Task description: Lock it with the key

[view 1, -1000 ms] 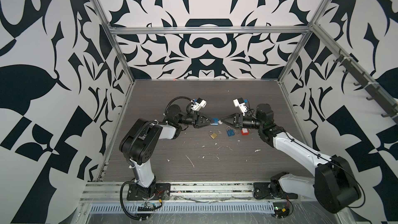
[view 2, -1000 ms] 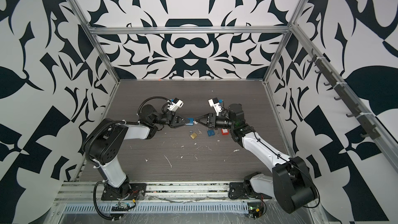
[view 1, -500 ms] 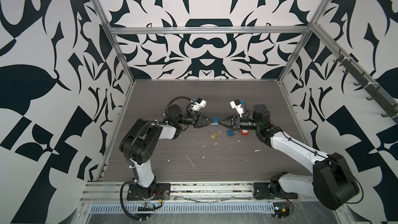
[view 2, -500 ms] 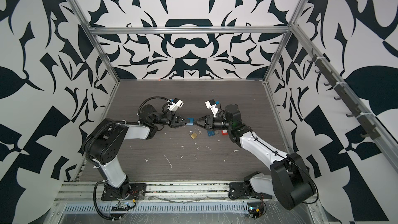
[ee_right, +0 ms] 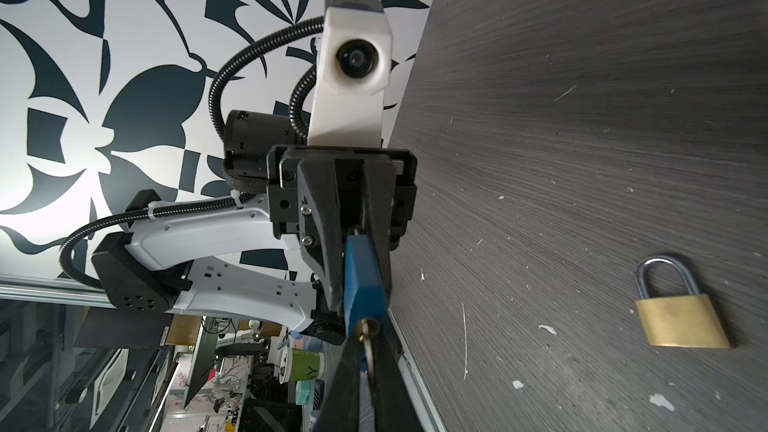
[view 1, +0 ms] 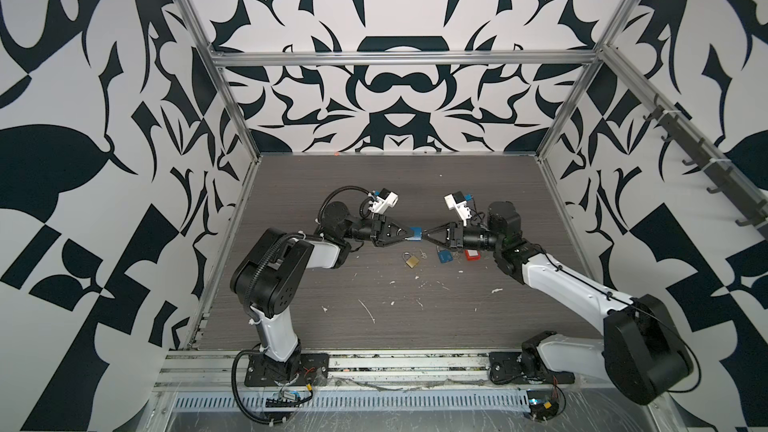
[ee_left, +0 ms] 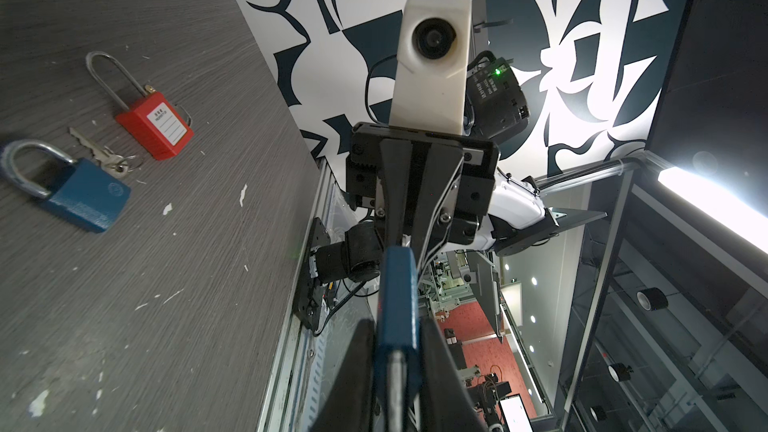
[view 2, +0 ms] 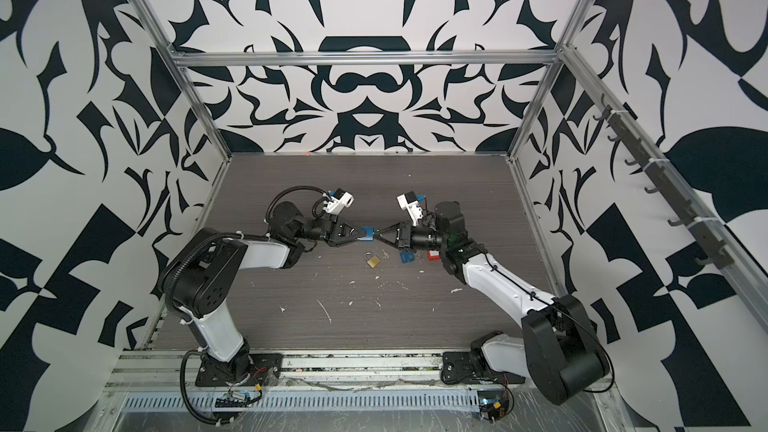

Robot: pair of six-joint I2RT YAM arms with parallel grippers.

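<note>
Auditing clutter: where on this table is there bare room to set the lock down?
Bare: the table strip from the left gripper and right gripper back to the wall, and the front between the arm bases, only flecked white. Crowded: the row of brass padlock, loose blue padlock and red padlock just in front of the grippers.

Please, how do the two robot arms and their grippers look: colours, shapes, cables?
Both arms have black joints and white link shells. The left arm carries a ribbed black conduit held by white zip ties; the right arm has a thin black cable. The left gripper and right gripper have black triangular fingers and white camera housings.
</note>
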